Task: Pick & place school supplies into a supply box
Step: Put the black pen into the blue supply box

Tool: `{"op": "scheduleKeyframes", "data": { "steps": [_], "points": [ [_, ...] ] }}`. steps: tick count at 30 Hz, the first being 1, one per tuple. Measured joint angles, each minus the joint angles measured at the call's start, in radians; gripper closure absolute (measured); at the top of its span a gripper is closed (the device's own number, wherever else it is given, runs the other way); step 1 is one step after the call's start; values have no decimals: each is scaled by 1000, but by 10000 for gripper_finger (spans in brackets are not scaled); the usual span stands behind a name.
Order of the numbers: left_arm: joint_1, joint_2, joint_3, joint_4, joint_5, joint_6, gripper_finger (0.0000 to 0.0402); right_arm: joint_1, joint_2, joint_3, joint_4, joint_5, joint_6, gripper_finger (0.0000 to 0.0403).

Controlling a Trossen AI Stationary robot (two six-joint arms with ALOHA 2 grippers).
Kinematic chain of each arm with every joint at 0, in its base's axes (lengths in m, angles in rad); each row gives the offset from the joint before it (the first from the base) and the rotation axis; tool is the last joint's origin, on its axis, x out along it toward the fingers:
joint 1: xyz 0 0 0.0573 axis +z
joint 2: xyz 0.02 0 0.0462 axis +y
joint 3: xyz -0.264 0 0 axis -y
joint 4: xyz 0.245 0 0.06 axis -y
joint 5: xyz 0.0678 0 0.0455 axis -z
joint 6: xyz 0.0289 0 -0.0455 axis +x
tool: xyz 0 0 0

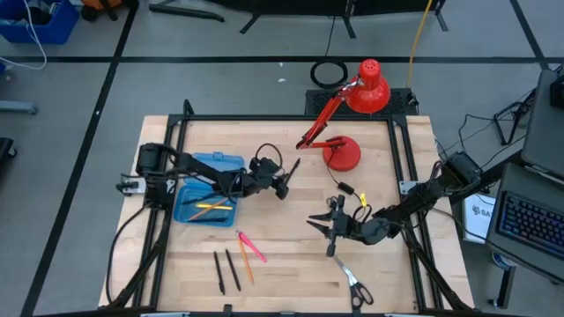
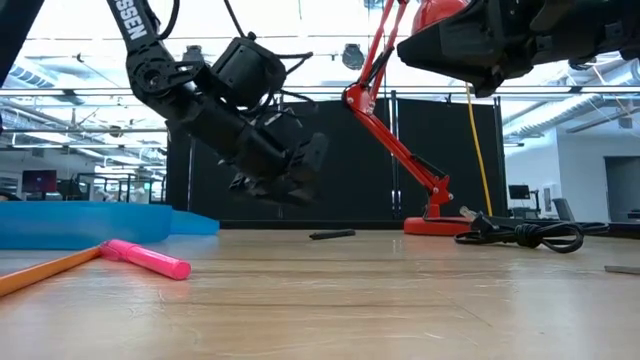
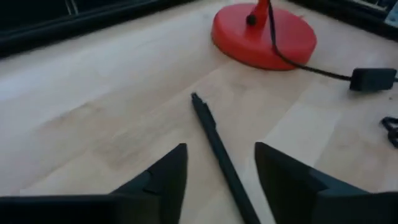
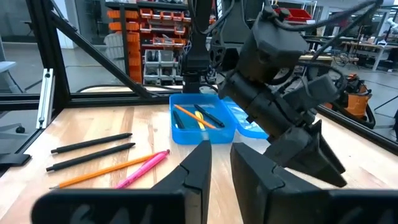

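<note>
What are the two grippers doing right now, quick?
Left gripper: open, empty, fingers on either side of a black pen lying on the table.
Right gripper: fingers a little apart, holding nothing.

The blue supply box (image 1: 208, 198) lies open at the table's nine o'clock side, orange and black pens inside. A black pen (image 1: 295, 165) lies toward twelve. At six: two black pens (image 1: 226, 270), an orange pencil (image 1: 246, 265), a pink marker (image 1: 252, 246); scissors (image 1: 354, 283) toward five.
</note>
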Motion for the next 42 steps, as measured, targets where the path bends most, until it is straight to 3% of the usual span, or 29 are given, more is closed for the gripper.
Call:
{"op": "scheduleKeyframes", "data": {
  "steps": [5, 10, 22, 42],
  "points": [
    [0, 2, -2, -7, -6, -16, 127, 0, 0, 0, -3, 0, 3, 353],
    [-14, 16, -1, 16, -46, -6, 91, 0, 0, 0, -3, 0, 3, 353],
    [-79, 178, -1, 280, -110, 94, 130, 0, 0, 1, -15, -1, 8, 353],
    [-79, 327, 62, 254, -159, 54, 133, -2, 0, 1, -19, -1, 4, 353]
  ]
}}
